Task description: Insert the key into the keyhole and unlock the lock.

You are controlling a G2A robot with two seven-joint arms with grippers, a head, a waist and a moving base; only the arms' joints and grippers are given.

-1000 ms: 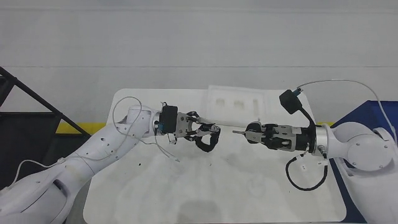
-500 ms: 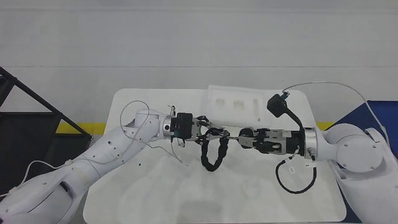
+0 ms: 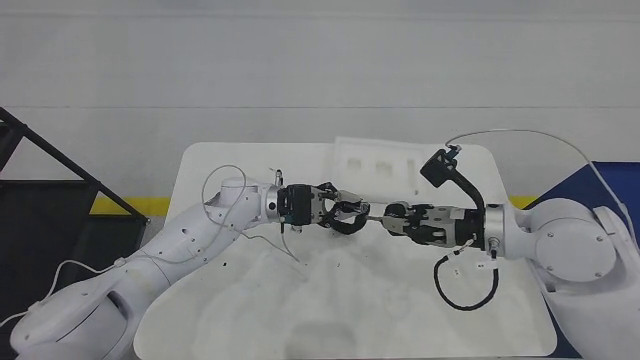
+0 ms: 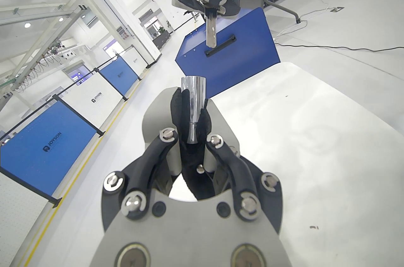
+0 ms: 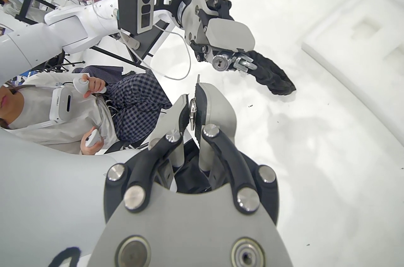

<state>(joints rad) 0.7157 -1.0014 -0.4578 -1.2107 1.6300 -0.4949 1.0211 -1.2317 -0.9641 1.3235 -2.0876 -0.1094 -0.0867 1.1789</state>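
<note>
From above, the left pincer (image 3: 338,210) is clamped on the lock (image 3: 350,220), and the lock's black cable (image 3: 352,226) loops back under its fingers. Facing it over the bench (image 3: 300,300), the right pincer (image 3: 400,220) is closed on the key (image 3: 378,221). The blade runs straight out from its tips toward the lock. Whether tip and lock touch cannot be told from here.

In the left wrist view, the left pincer (image 4: 191,110) is shut around the lock (image 4: 193,97). The chrome cylinder juts out beyond the fingertips along the pincer's own axis. Dead ahead, the key (image 4: 210,31) hangs from the right pincer (image 4: 210,4), its blade aimed back at the cylinder's end. A clear gap separates them, and the blade sits slightly off the cylinder's line.

In the right wrist view, the right pincer (image 5: 191,105) grips the key's head flat, and the key (image 5: 198,82) shows edge-on ahead of its tips. The keyhole (image 5: 220,62) faces back toward it, ahead and a little to one side, held in the left pincer (image 5: 233,60).

The next move likely depends on bringing the blade's axis onto the keyhole's before closing the gap.
</note>
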